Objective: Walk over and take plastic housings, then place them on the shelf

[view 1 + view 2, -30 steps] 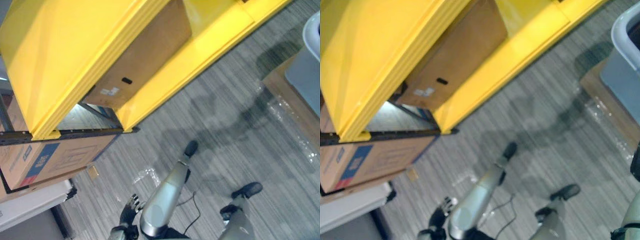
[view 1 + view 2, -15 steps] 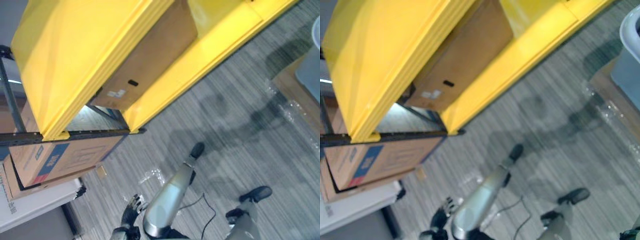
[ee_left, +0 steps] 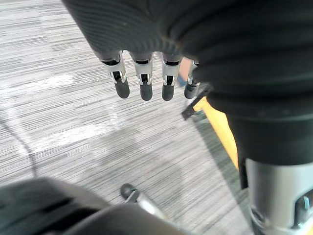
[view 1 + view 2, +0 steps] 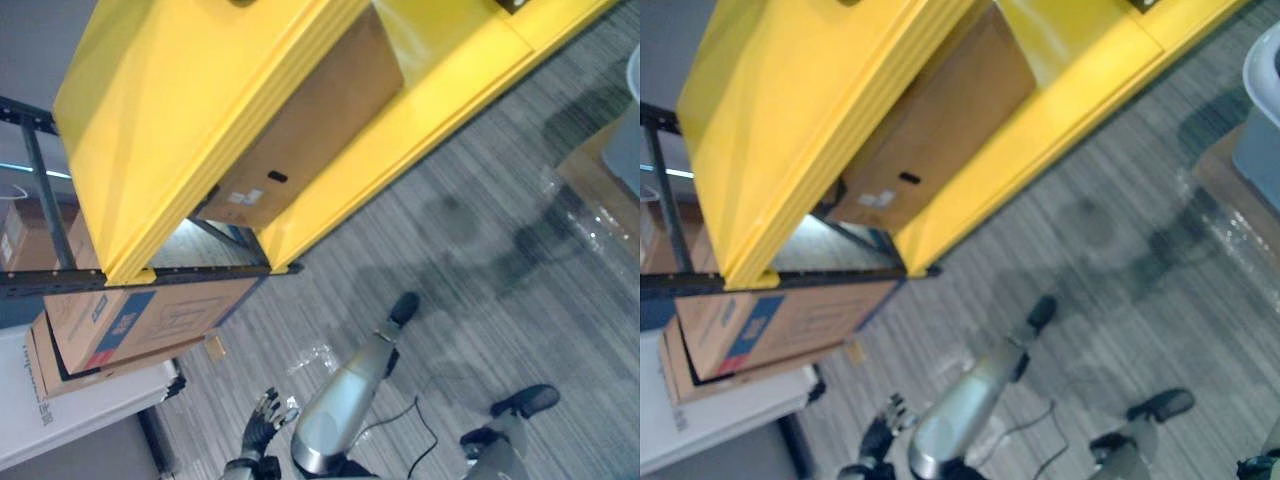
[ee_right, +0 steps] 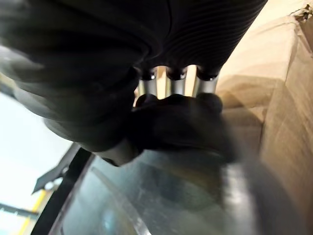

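Dark plastic housing [image 5: 181,125], blurred in the right wrist view, sits at the fingertips of the right hand [image 5: 205,34], whose fingers [image 5: 173,84] curl down and close on it, with pale brown cardboard [image 5: 288,98] close behind. The left hand [image 4: 262,428] hangs at the bottom edge of the left eye view, left of centre, over the grey striped carpet floor [image 4: 500,230], its fingers [image 3: 143,81] straight, loose and holding nothing. A bright yellow metal shelf [image 4: 200,110] crosses the upper left, with a plain brown cardboard box [image 4: 310,130] between its two yellow levels and a printed cardboard box [image 4: 150,320] lower at the left.
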